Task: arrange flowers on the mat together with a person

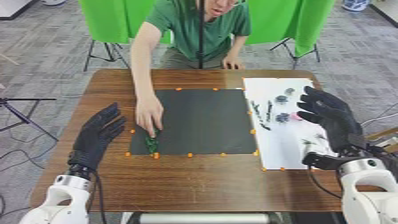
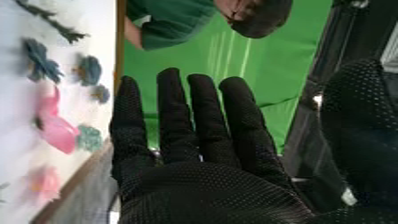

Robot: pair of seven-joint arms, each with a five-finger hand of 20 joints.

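Right robot hand [image 1: 336, 120], mine: wide, fingers straight, near white sheet [image 1: 282, 159] | my left robot hand [image 1: 94, 137]: open, fingers extended | person's hand [image 1: 149, 114]: at green leaves [image 1: 152, 145]

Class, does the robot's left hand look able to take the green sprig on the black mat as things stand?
Probably not: the left hand is close by, beside the black mat, but a person's hand is at the green sprig, in the way.
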